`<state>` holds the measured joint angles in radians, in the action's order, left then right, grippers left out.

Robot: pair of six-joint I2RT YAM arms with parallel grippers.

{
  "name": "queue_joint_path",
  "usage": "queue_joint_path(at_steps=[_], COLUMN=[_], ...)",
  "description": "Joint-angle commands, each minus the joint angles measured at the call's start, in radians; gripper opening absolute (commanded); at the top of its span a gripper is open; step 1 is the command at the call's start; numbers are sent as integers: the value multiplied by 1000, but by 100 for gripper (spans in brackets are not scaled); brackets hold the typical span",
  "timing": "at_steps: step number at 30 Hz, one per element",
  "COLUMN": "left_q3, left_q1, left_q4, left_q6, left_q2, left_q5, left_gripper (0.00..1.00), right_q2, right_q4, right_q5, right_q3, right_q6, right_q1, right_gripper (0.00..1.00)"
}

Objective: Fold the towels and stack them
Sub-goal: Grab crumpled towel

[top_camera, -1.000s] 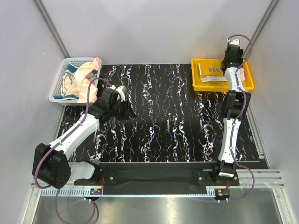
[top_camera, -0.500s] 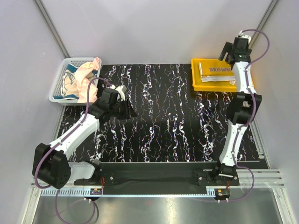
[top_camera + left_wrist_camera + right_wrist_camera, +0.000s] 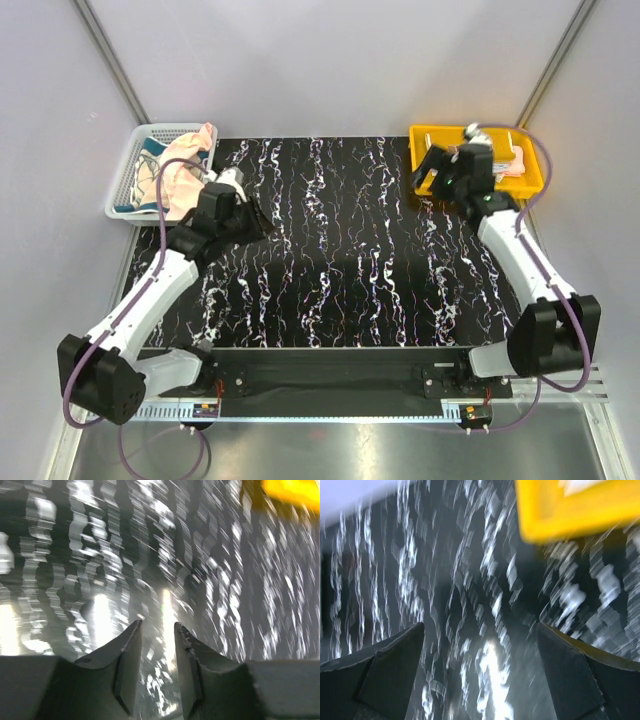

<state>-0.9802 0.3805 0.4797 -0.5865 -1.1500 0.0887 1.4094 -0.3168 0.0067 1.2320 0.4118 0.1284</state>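
A pink towel [image 3: 184, 168] hangs over the near rim of the white mesh basket [image 3: 128, 170], with a cream-teal towel [image 3: 148, 178] under it. A folded towel [image 3: 512, 164] lies in the yellow tray [image 3: 528, 182], mostly hidden by my right arm. Just right of the basket, my left gripper [image 3: 253, 222] hovers over the black marbled mat [image 3: 350, 260]. In the left wrist view the left gripper [image 3: 156, 626] is open, with a narrow gap that holds nothing. My right gripper [image 3: 433, 166] hangs at the tray's left end. The right wrist view shows the right gripper [image 3: 480, 626] wide open and holding nothing.
The grey enclosure walls stand close behind the basket and the tray. Both wrist views are motion-blurred and show the mat below. The yellow tray's corner [image 3: 560, 515] shows above the right fingers, and the tray [image 3: 295, 490] is a yellow blur in the left wrist view.
My right arm swung from behind the tray forward and left, its jaws opening wide and empty. My left arm moved back toward the basket, its jaws parting a little more.
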Motion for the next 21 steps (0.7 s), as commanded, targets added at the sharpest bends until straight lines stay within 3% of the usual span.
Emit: queue_joint_path(at_steps=[1,8,14,21], left_q3=[-80,-287,-487,-601], left_q1=[-101,-215,-295,-357], left_q4=[-9,45,157,234], left_q6=[-74,-176,-213,-268], left_q2=[-19,-197,-450,-646], left_q5=[-225,-652,-728,-741], left_gripper=[39,61,66,67], right_q2=[-98,-135,-165,-162], right_q4=[70,74,62,70], right_q5=[-13,10,15,1], right_q3=[-144,-264,-281,-285], right_q6=[96,93,62,62], right_q1=[170,283,283,283], right_gripper=[100,100,100,100])
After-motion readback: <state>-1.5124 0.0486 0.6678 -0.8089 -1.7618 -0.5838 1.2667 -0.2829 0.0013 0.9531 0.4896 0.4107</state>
